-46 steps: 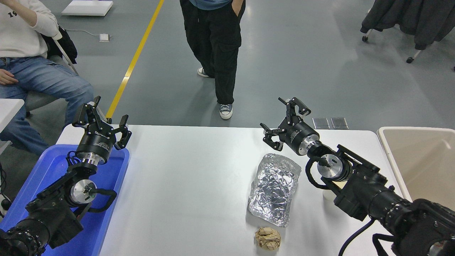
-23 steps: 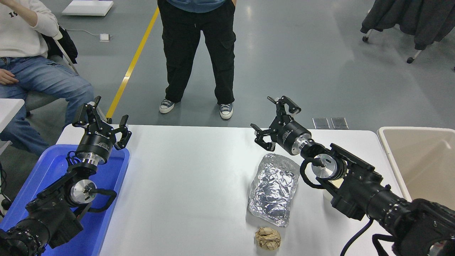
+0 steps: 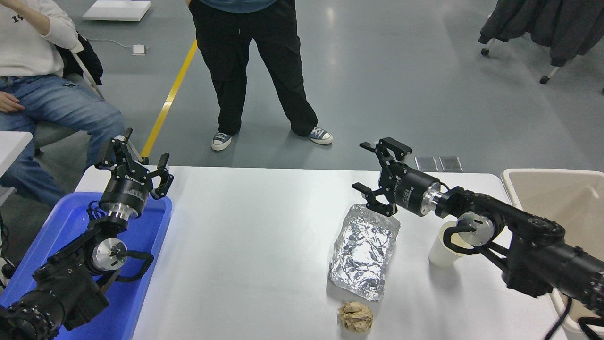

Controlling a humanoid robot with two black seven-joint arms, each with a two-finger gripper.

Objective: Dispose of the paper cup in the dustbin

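The paper cup (image 3: 442, 249), small, white and upright, stands on the white table (image 3: 255, 245) to the right of the foil tray; the right arm's wrist partly covers its rim. The dustbin (image 3: 561, 208), beige with a thick pale rim, stands at the table's right edge. My right gripper (image 3: 383, 178) is open and empty, held above the table over the foil tray's far end, to the upper left of the cup. My left gripper (image 3: 134, 158) is open and parked at the lower left over the blue tray.
A crumpled foil tray (image 3: 363, 250) lies in the middle right. A crumpled brown paper ball (image 3: 355, 316) lies near the front edge. A blue plastic tray (image 3: 141, 264) is at the left. One person stands beyond the far edge, another sits at the upper left.
My right arm has swung to the right and turned, uncovering the paper cup. The gripper moved right and a little down. The standing person has shifted left.
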